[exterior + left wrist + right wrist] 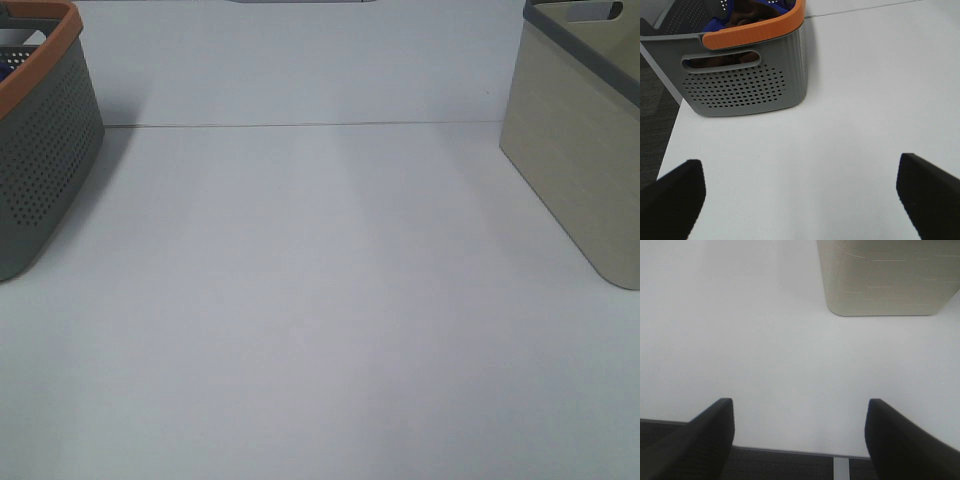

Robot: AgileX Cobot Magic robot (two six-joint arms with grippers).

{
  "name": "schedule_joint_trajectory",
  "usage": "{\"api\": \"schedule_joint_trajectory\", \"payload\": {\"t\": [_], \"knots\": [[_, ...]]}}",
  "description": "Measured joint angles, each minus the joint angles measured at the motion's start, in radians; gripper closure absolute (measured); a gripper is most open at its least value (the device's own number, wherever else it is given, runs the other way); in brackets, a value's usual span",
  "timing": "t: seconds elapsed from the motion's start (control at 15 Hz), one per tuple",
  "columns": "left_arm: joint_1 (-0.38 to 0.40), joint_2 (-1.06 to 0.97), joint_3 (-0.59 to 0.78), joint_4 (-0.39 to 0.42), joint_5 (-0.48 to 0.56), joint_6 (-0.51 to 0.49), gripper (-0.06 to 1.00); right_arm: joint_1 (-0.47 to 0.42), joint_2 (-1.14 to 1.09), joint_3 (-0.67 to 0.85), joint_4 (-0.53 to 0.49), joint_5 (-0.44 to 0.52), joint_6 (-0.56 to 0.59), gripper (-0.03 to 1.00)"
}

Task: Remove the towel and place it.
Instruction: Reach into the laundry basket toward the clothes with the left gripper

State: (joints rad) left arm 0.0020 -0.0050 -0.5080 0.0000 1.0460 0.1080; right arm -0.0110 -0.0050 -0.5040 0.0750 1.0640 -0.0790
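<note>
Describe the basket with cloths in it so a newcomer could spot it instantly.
On the white table, look to the left side, across from the plain beige bin on the right. The grey basket stands there; it alone has perforated walls and an orange rim, with blue cloth and dark brown cloth showing inside.

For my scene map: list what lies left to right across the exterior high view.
Grey perforated plastic basket with an orange rim → white tabletop → beige rectangular plastic bin with a dark grey rim.
</note>
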Motion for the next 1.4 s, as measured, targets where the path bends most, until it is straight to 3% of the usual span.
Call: {"api": "schedule_joint_trajectory", "payload": {"t": [1.4], "knots": [[0.0, 0.0, 0.0, 0.0, 0.0, -0.007, -0.05, 0.0, 0.0, 0.0, 0.0, 0.0, 0.0, 0.33]]}}
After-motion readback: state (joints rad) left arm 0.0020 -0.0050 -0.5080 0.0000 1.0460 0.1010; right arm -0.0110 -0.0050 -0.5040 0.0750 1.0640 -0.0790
